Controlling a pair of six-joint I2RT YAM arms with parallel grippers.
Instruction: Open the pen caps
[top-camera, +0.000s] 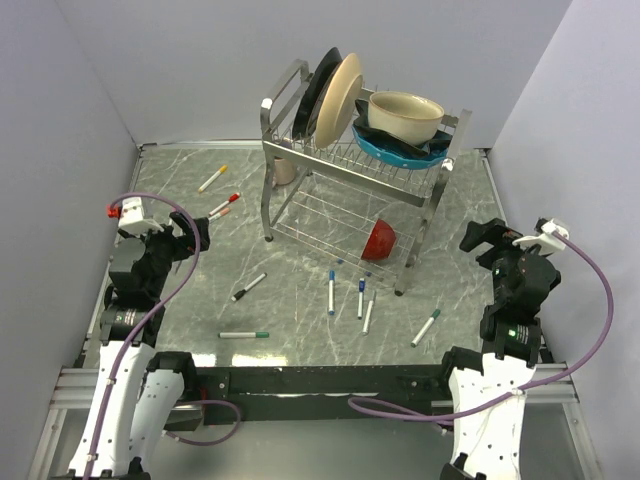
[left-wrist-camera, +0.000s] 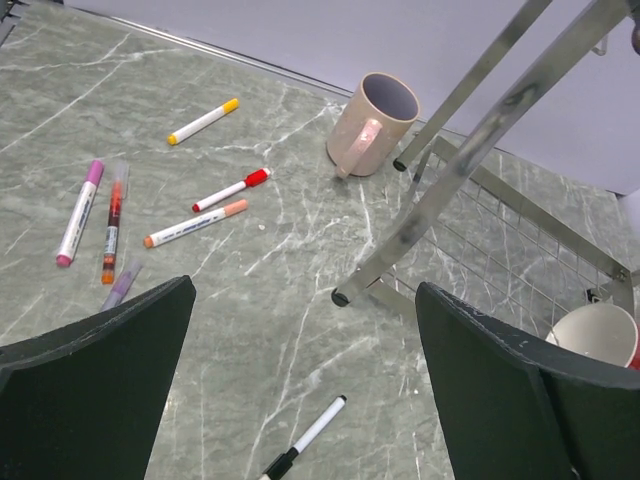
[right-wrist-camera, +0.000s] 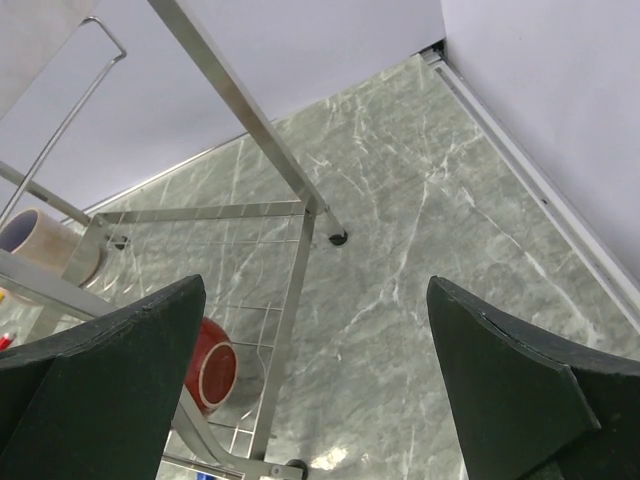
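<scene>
Black cap (left-wrist-camera: 283, 463), red cap (left-wrist-camera: 257, 177), yellow cap (left-wrist-camera: 230, 104): all fitted on.

The grey-green marbled tabletop (top-camera: 300, 330) is smooth, white-veined, with a soft sheen. The two-tier dish rack of bright metal bars and wire (left-wrist-camera: 440, 190) is polished and reflective. The pale pink mug (left-wrist-camera: 372, 122) and the cream bowl (top-camera: 405, 115) look glazed and glossy. The thin white marker pens (left-wrist-camera: 195, 225) are smooth plastic, and their coloured pen caps (left-wrist-camera: 257, 177) are slightly shiny. The red cup with a white inside (right-wrist-camera: 205, 365) is glossy, perhaps plastic, though it shows too small to be sure. The left gripper (left-wrist-camera: 305, 290) has matt black fingers (left-wrist-camera: 100, 370), worn pale along one edge.
</scene>
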